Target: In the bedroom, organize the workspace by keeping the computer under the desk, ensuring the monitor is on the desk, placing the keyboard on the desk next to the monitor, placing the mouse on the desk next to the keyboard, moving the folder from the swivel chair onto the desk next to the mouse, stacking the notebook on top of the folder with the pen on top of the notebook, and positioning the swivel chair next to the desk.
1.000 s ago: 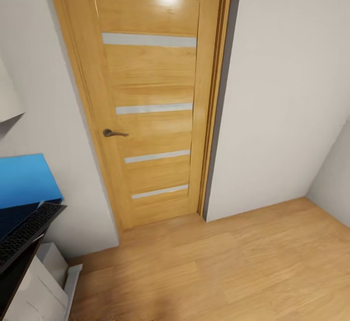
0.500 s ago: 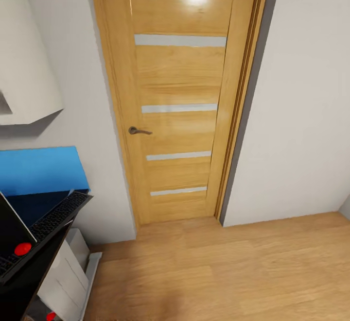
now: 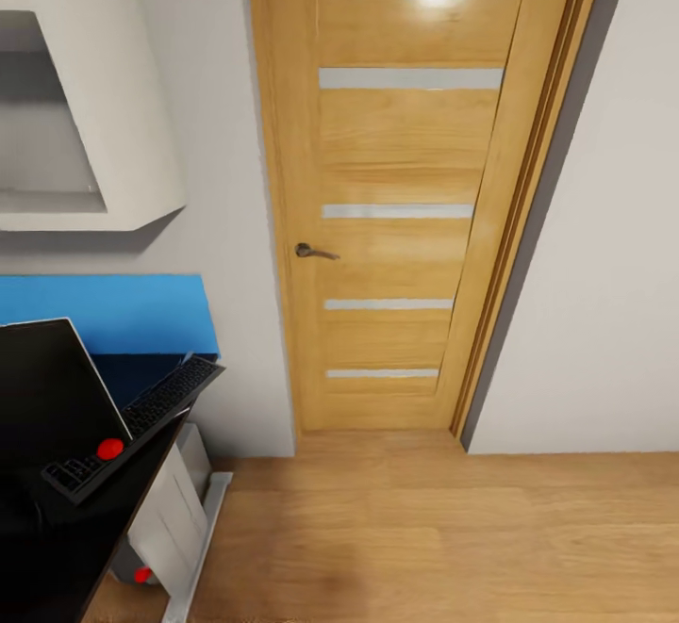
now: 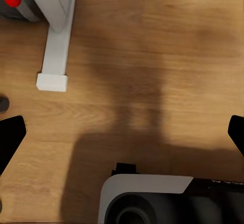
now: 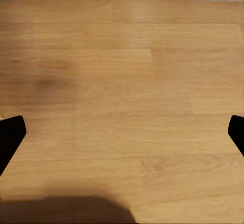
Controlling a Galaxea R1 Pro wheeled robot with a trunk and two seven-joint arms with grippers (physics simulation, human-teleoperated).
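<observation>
Swing the base toward the bench (image 3: 57, 548) at the head view's left, where keyboard (image 3: 137, 427) overhangs beside monitor (image 3: 42, 387), with both empty pincers, left (image 4: 122, 132) and right (image 5: 122, 132), spread wide.

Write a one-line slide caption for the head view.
Closed wooden door ahead; keyboard overhanging the black desk at left.

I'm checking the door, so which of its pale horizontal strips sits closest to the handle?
The second strip from the top. It runs just above the door handle, while the top strip is far higher and the two lower strips lie nearer the floor.
</observation>
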